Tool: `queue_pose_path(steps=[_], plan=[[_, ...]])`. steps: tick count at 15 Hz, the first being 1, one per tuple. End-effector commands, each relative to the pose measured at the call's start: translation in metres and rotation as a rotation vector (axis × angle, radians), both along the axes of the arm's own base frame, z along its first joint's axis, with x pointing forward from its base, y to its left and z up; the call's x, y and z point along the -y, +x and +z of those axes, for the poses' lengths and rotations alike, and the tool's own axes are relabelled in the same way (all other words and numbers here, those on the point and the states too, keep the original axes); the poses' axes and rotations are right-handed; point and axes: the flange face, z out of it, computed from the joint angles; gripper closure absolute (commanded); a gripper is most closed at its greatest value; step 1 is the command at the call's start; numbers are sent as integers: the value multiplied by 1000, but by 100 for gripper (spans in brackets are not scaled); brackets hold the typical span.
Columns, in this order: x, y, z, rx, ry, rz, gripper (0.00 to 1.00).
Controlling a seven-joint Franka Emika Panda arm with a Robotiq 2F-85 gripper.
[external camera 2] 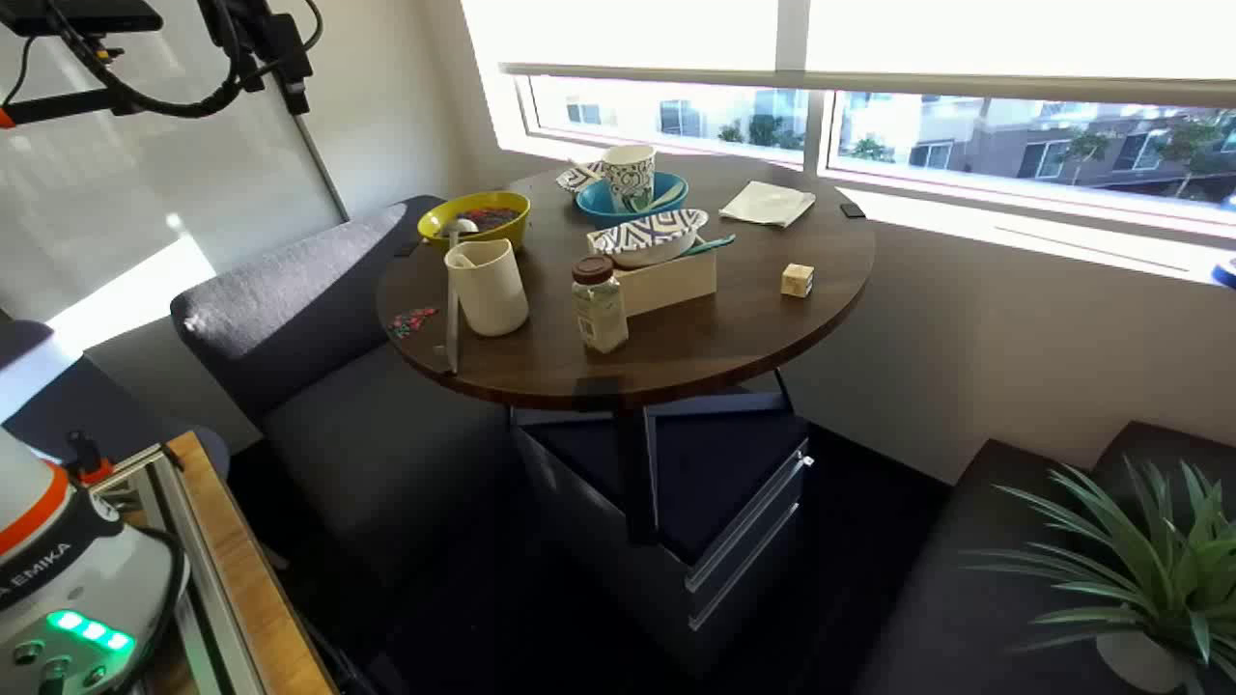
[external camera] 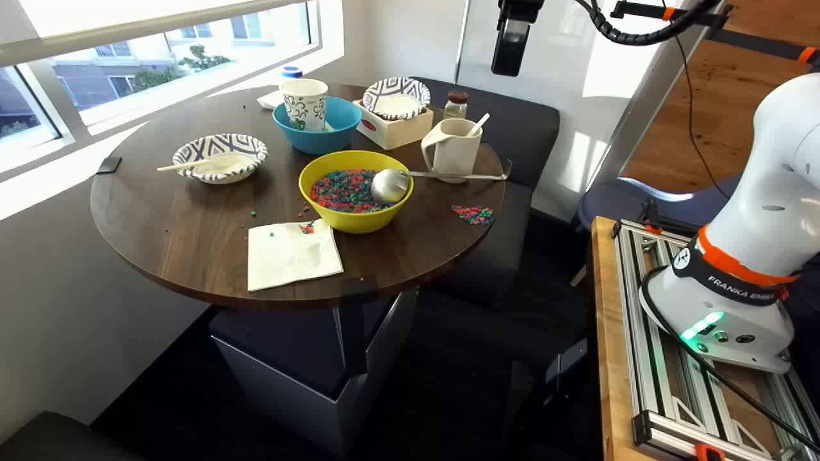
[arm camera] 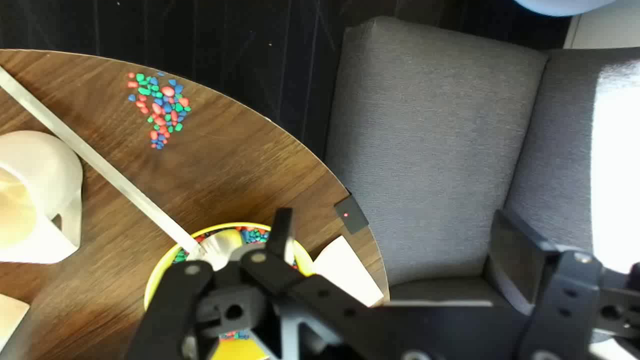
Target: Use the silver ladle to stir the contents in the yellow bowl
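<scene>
The yellow bowl (external camera: 359,222) stands on the round table and also shows in an exterior view (external camera 2: 515,235). It holds the contents (external camera: 343,191), a heap of tiny red, blue, green and purple pieces. The silver ladle (external camera: 390,186) rests with its round scoop on the contents; its handle crosses the rim and reaches past the white pitcher. In the wrist view the ladle's handle (arm camera: 100,162) runs diagonally, and the gripper's parts cover much of the yellow bowl (arm camera: 156,277). My gripper (arm camera: 400,240) is open and empty. It hangs high above and apart from the table (external camera: 510,48).
The white pitcher (external camera: 456,150) stands beside the ladle handle. A blue bowl with a cup (external camera: 314,136), a wooden box (external camera: 400,133), a brown-capped jar (external camera 2: 601,314) and a patterned bowl (external camera: 192,153) stand around. Spilled pieces (external camera: 473,214) and a napkin (external camera: 291,256) lie near the edge.
</scene>
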Motion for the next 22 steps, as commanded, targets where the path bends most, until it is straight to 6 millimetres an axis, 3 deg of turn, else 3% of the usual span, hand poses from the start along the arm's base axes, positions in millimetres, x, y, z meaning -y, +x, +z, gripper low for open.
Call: queue_pose_path(steps=[1,20,22], plan=[[0,0,1,-1,0,0,0],[0,0,1,-1,0,0,0],[9,10,-10,36,41,51,0]])
